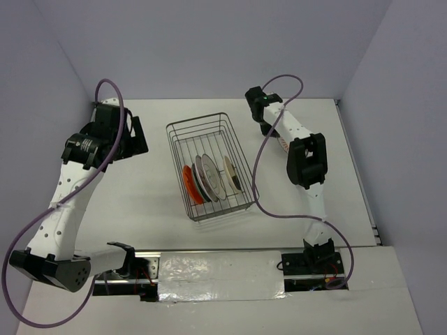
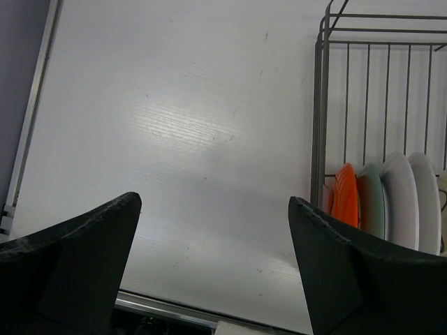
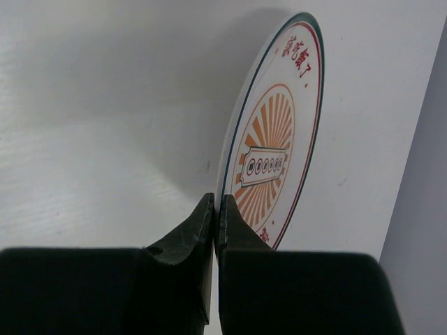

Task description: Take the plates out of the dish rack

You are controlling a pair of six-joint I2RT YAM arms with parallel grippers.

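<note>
The dark wire dish rack stands mid-table and also shows in the left wrist view. Several plates stand on edge in its near half: an orange one, a teal-faced one, white ones and a cream one. My right gripper is shut on the rim of a white plate with an orange sunburst print, held on edge over the table at the far right of the rack. My left gripper is open and empty, left of the rack.
Grey walls close the table at the back and on both sides. A purple cable hangs from the right arm beside the rack's right side. A metal rail runs along the table's edge.
</note>
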